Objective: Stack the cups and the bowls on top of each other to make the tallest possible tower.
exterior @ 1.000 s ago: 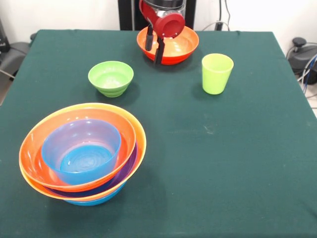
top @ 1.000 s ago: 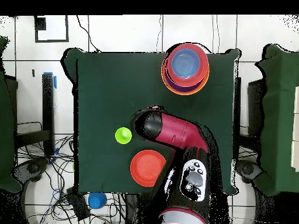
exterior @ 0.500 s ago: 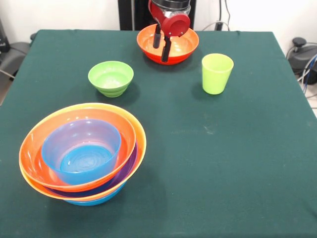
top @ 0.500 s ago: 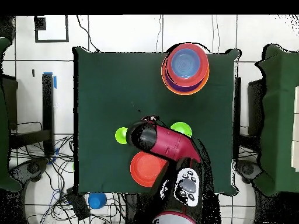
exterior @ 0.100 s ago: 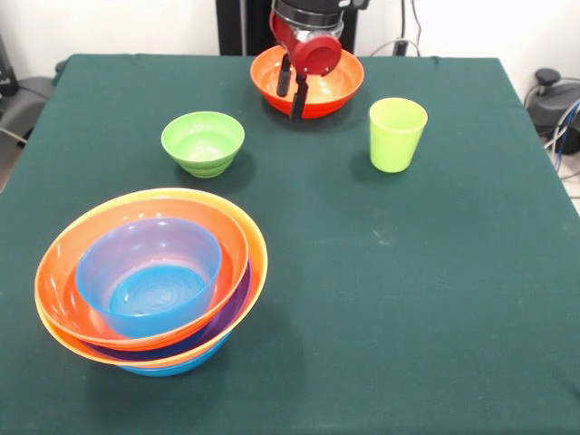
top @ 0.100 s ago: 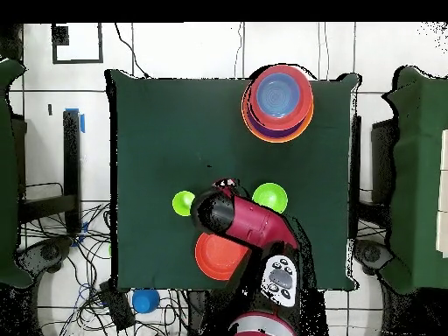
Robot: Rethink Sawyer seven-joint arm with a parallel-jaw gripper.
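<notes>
Over the red-orange bowl [exterior @ 0.100 s ago: 308, 84] at the table's back edge, I've lowered my gripper [exterior @ 0.100 s ago: 291, 86] slightly since a moment ago; fingers parted, seemingly empty. Tower [exterior @ 0.100 s ago: 149, 276], cup [exterior @ 0.100 s ago: 397, 133] and small green bowl [exterior @ 0.100 s ago: 203, 141] haven't moved; this pickup comes next.

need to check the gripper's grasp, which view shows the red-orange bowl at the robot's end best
The front view: the red-orange bowl shows rim and inside, with the gripper and its two dark fingers hanging over its near rim. Overhead, the arm covers part of the bowl.
</notes>
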